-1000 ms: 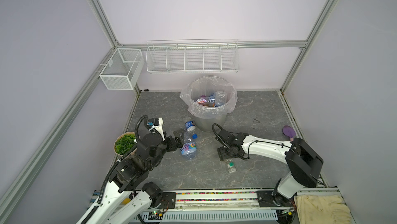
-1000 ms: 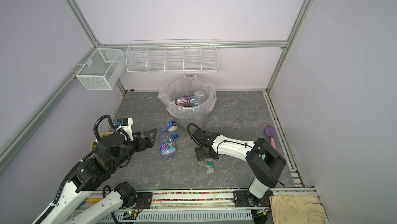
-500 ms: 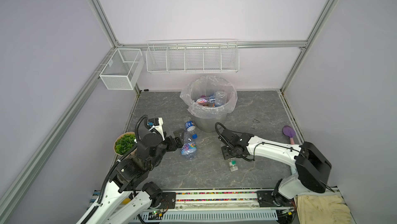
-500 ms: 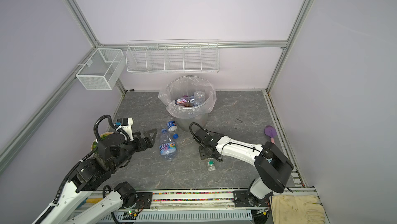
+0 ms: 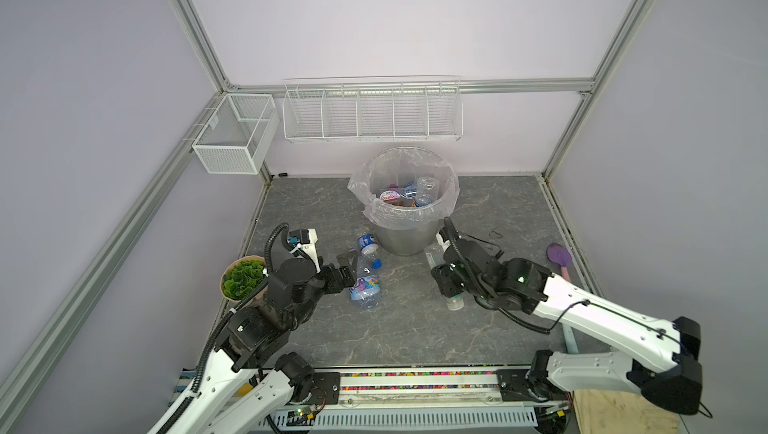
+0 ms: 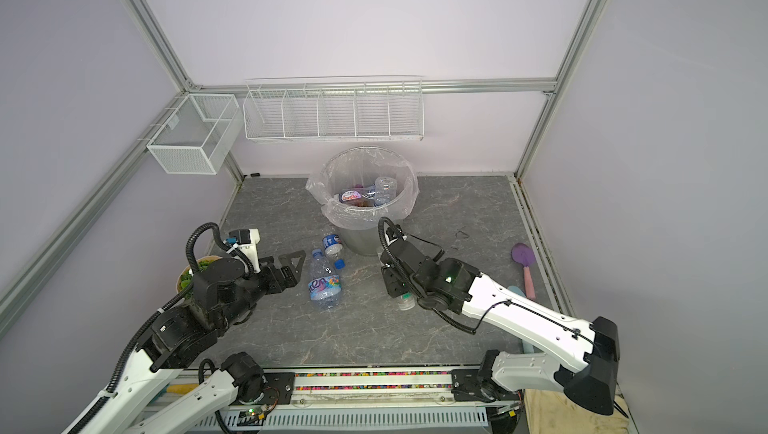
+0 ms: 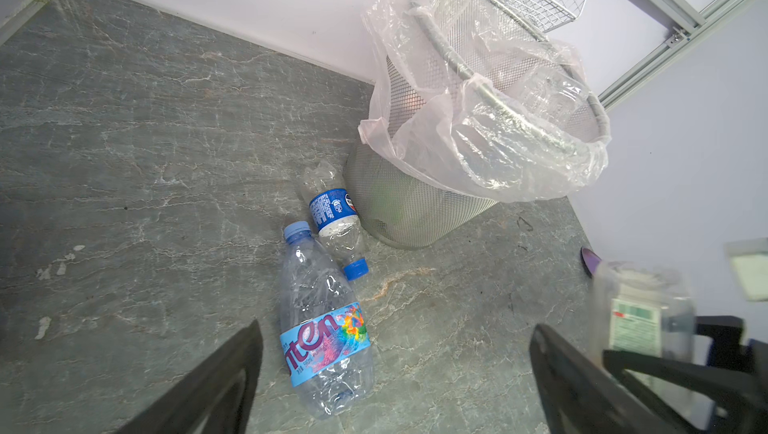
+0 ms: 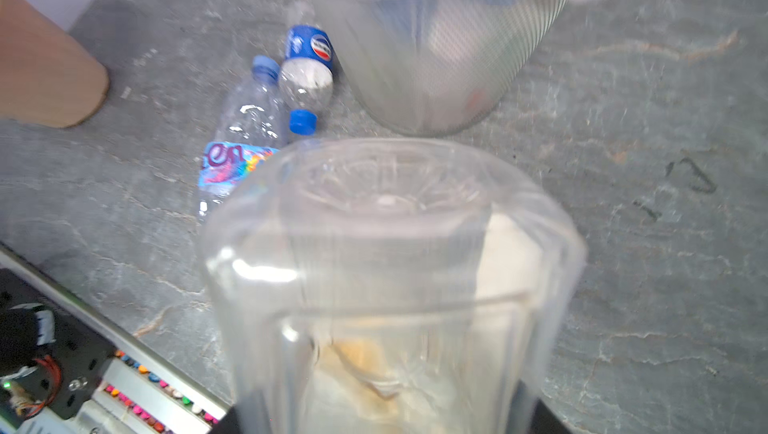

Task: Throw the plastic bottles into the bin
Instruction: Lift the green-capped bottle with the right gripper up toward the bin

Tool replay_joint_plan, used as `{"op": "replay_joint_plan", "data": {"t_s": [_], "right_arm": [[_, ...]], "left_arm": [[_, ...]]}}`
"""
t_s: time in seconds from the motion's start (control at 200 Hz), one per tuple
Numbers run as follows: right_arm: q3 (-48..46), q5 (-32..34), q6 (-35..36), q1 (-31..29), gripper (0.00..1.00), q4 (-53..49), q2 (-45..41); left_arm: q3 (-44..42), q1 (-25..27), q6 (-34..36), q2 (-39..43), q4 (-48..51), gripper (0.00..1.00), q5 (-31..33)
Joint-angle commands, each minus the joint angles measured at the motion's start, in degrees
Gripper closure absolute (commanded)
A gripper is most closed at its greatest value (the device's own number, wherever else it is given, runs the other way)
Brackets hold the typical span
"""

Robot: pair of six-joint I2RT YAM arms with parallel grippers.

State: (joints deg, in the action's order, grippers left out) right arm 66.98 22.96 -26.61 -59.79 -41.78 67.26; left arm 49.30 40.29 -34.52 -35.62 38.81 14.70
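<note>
Since a second ago the right gripper has closed on the white-label clear bottle and raised it well off the table; its base points to the bin, just beyond; the left gripper hangs wide open beside the lying colourful-label bottle.

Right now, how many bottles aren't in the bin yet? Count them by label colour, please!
Blue label: 2, the small bottle and the big bottle, both lying on the table near the bin.
Pale label: 1, the clear bottle held in the right gripper.
Total: 3.
</note>
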Motion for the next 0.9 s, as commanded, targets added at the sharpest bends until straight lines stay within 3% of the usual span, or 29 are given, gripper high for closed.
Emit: {"op": "replay_joint_plan", "data": {"t_s": [0.0, 0.19, 0.455, 0.895], "right_arm": [[3.63, 2.27, 6.28, -0.61, 0.61, 1.1, -3.1], [13.34, 5.4, 13.91, -0.62, 0.61, 3.05, -4.68], [25.91, 4.67, 23.3, -0.56, 0.6, 8.16, -3.08], [43.6, 0.49, 28.98, -0.37, 0.61, 11.17, 6.33]], "left_arm": [[-0.39, 0.22, -1.14, 0.11, -0.73, 0.01, -0.42], [-0.76, 0.22, -1.75, -0.07, -1.16, 0.01, -0.88], [-3.1, 0.22, -3.01, 0.24, -2.46, 0.01, -1.75], [-5.53, 0.22, -4.03, 0.96, -3.46, 0.01, -3.36]]}}
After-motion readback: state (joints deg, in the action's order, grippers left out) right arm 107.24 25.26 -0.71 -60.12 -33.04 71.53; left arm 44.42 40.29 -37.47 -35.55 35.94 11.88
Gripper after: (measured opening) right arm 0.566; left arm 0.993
